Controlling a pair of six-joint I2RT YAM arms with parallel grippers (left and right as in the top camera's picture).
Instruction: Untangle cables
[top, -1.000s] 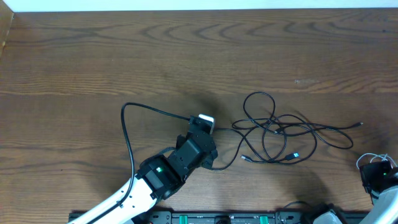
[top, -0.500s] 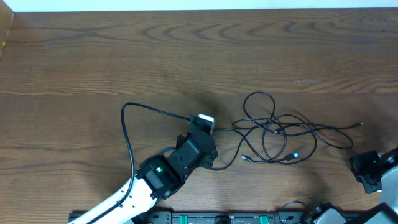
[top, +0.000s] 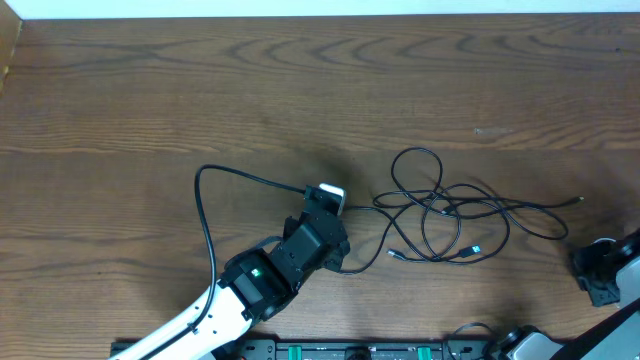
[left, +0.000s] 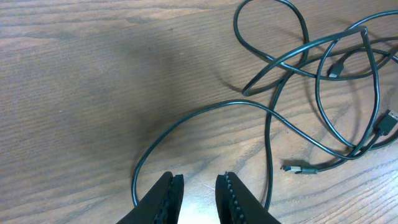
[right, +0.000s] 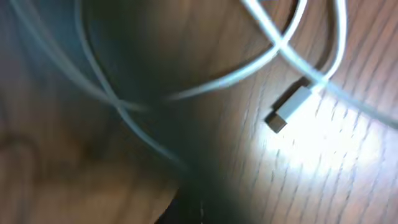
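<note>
Thin black cables (top: 440, 215) lie looped over one another right of the table's middle, plug ends pointing out. In the left wrist view the same black cables (left: 323, 81) fill the upper right, and one strand arcs on the table around my left gripper (left: 199, 177). That gripper's jaws stand apart with only bare wood between them. From above, the left gripper (top: 325, 200) sits just left of the tangle. My right gripper (top: 598, 272) is at the far right edge, shut. A white cable (right: 186, 90) with its plug (right: 289, 109) lies blurred before the right gripper (right: 202, 208); any pinch is unclear.
A thicker black wire (top: 205, 215) loops out from the left arm across the wood to the left. A black rail (top: 350, 350) runs along the front edge. A pale wall borders the table's far side.
The right gripper has shifted slightly and turned at the far right edge, and the white cable beside it now shows only a little from above. The left arm and black cables have not moved.
</note>
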